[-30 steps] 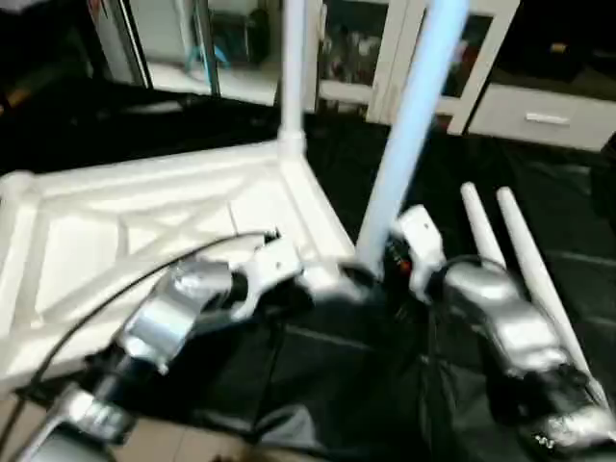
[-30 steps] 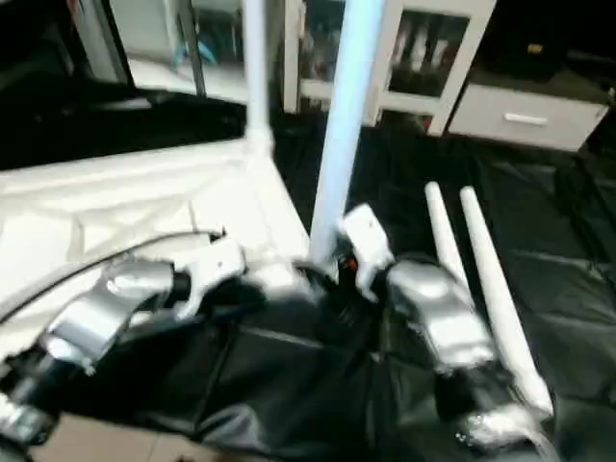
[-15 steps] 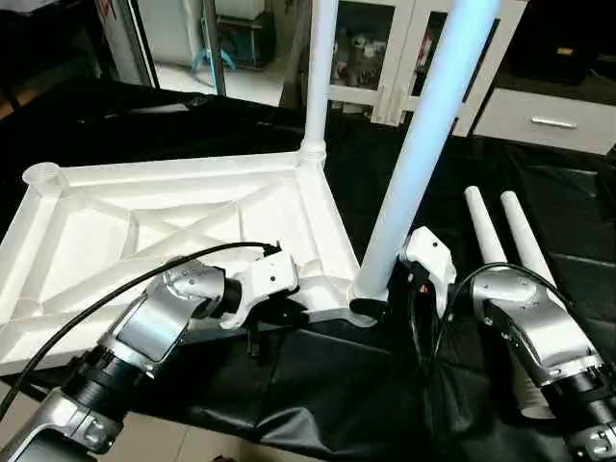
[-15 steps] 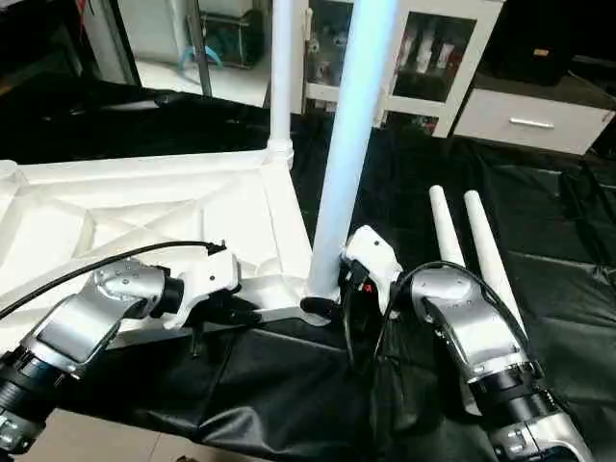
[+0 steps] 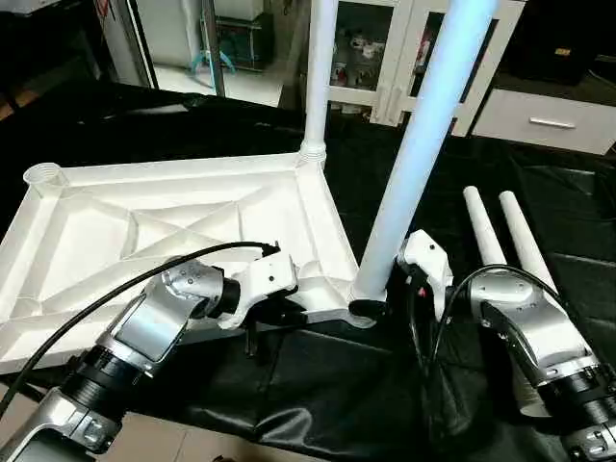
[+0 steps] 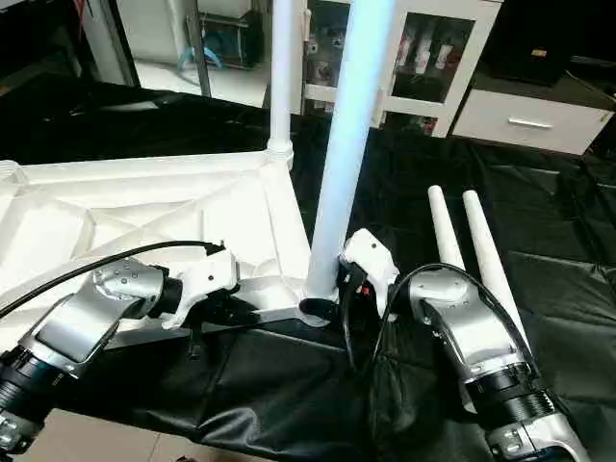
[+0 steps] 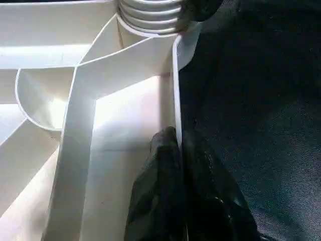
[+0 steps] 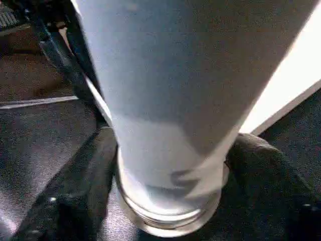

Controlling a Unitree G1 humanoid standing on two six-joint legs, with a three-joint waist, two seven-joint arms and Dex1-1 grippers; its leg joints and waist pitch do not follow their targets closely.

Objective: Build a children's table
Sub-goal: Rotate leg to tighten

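The left gripper [image 7: 178, 150] pinches the tabletop [image 5: 144, 226] rim to steady it while the right gripper [image 8: 170, 165] clasps the leg [image 5: 423, 144], seating it in the near-right socket.

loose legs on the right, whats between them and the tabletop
The right gripper, clamped on the near standing leg, plus bare black cover. The tabletop and loose legs show in both eye views.

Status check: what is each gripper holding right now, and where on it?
Left gripper pinches the tabletop by its near rim wall, close to the corner socket. Right gripper clamps the leg at its base, just above the ribbed end at that socket.
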